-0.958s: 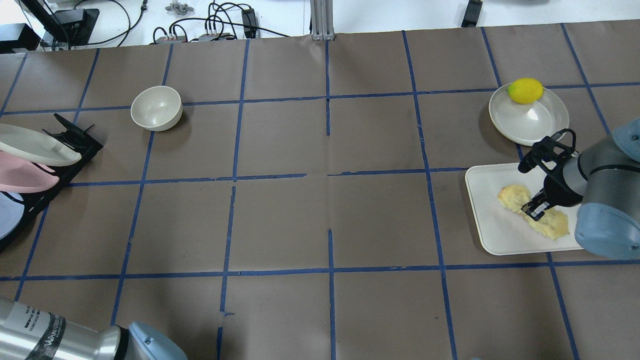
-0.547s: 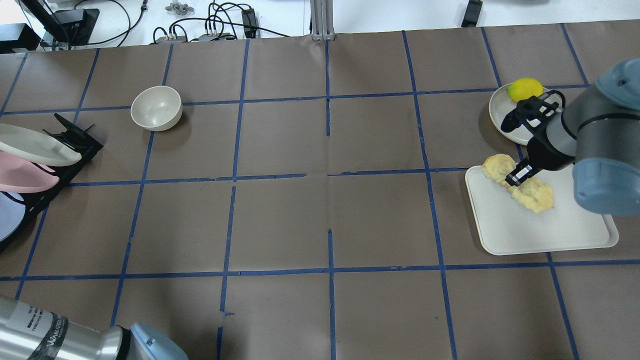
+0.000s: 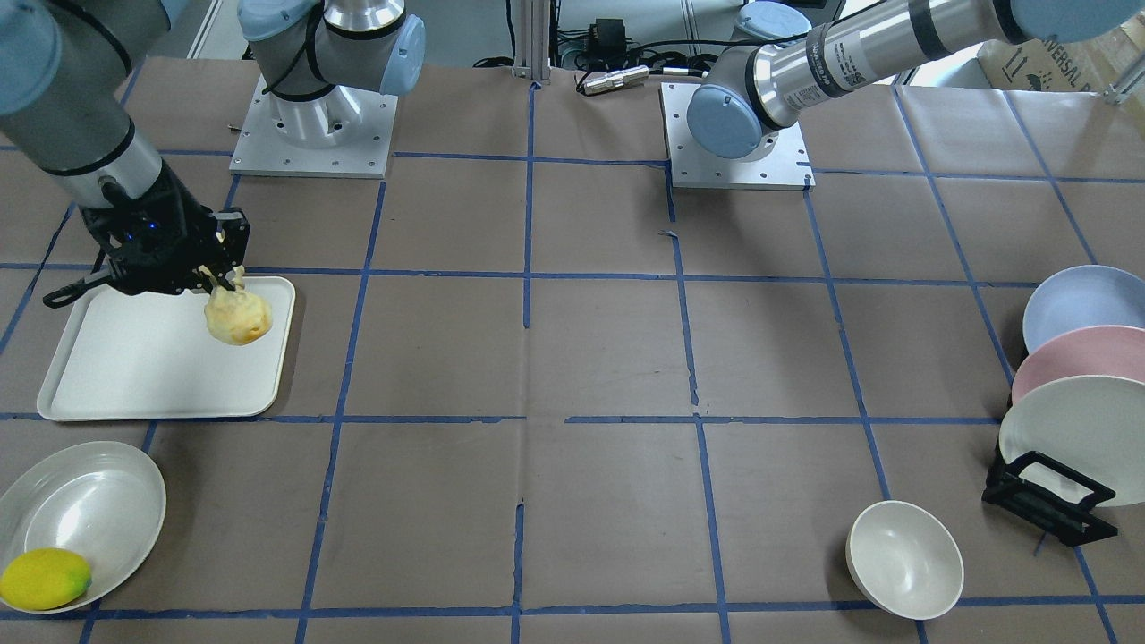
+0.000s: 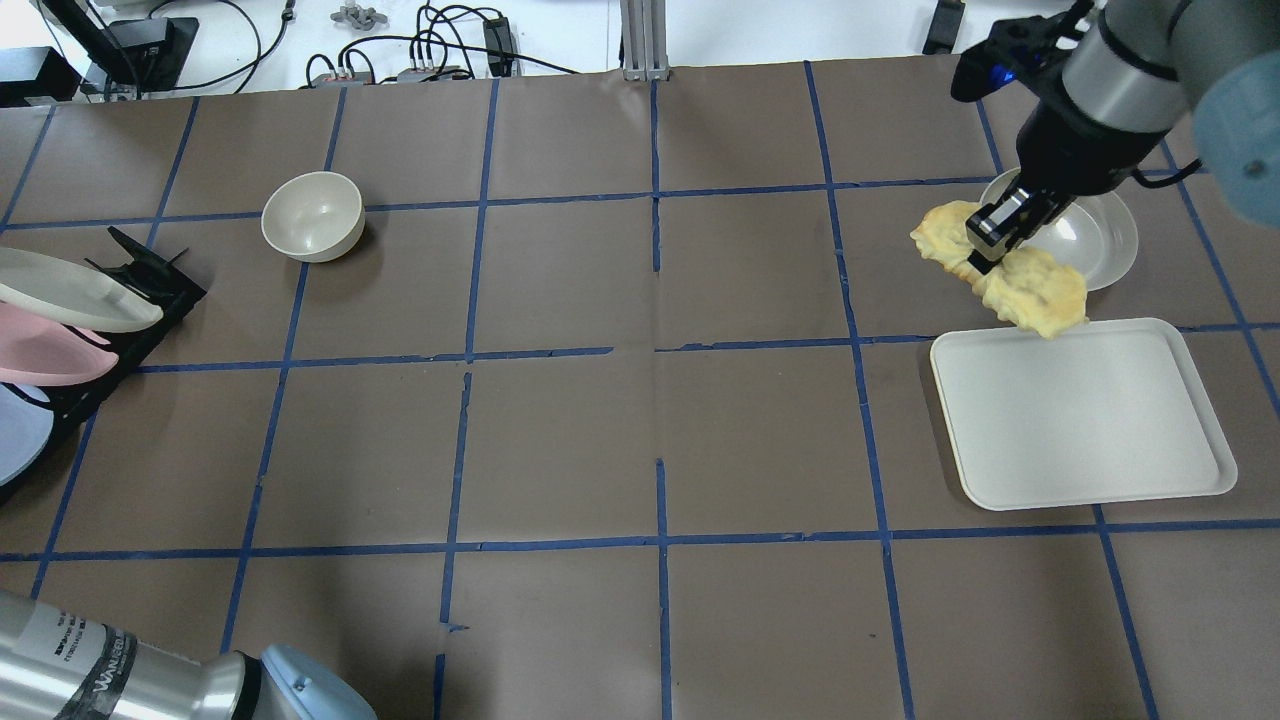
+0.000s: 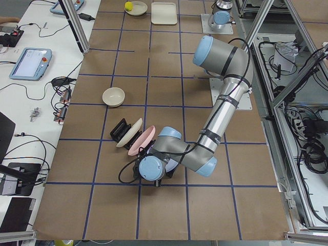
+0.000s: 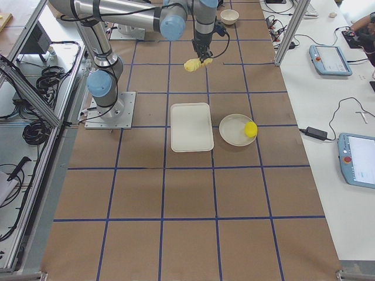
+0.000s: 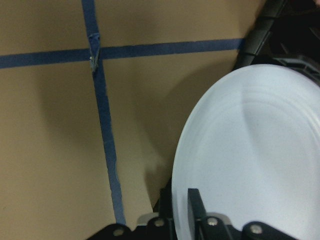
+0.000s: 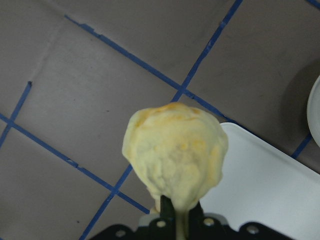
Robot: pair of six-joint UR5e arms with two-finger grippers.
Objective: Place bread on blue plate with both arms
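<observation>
My right gripper (image 4: 985,240) is shut on the middle of the bread (image 4: 1005,275), a pale yellow bumpy loaf. It holds the bread in the air, over the far left corner of the white tray (image 4: 1080,420). The bread also shows in the front view (image 3: 237,313) and in the right wrist view (image 8: 175,150). The pale blue plate (image 3: 1078,304) stands on edge in the black rack (image 3: 1047,501). It fills the right of the left wrist view (image 7: 250,150). My left gripper (image 7: 180,207) has its fingers on both sides of that plate's rim, closed on it.
A pink plate (image 3: 1082,358) and an off-white plate (image 3: 1064,429) stand in the same rack. An off-white bowl (image 4: 312,215) sits at the far left. An off-white plate (image 3: 89,501) with a lemon (image 3: 45,577) lies beyond the tray.
My right gripper has lifted the bread off the tray and carried it up and towards the far side. The left arm has barely moved.
</observation>
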